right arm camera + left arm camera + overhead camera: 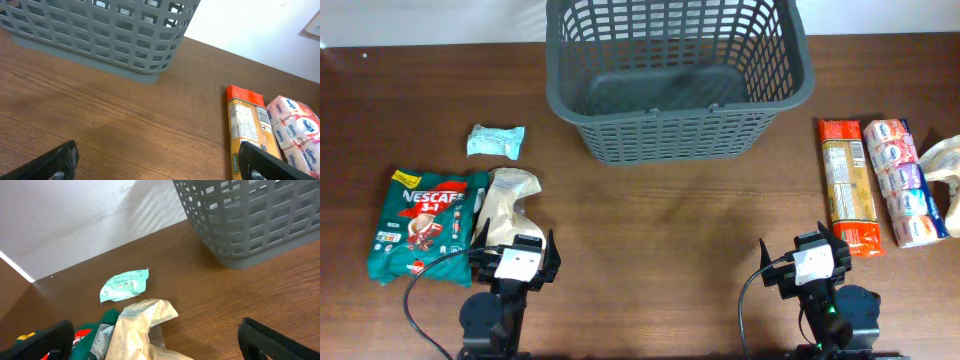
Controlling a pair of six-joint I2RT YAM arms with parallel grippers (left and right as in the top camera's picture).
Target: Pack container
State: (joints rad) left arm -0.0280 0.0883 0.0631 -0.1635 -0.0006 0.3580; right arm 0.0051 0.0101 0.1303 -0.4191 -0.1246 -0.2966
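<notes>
Left end effector [516, 248] and right end effector [807, 252] sit at the near edge, jaws wide apart, gripping nothing. Dark grey lattice plastic basket [670, 130] is far centre on the woodgrain tabletop [650, 220], only its smooth floor showing inside. Glossy Nescafé packet [420, 222] and crinkly beige bag [510, 195] are on the left, long orange packet [848, 185] on the right.

"NESCAFÉ 3in1" is read on the green packet [420, 222]. "Kleenex" is read on the tissue packs [296, 125]. Other print is too small to read.
</notes>
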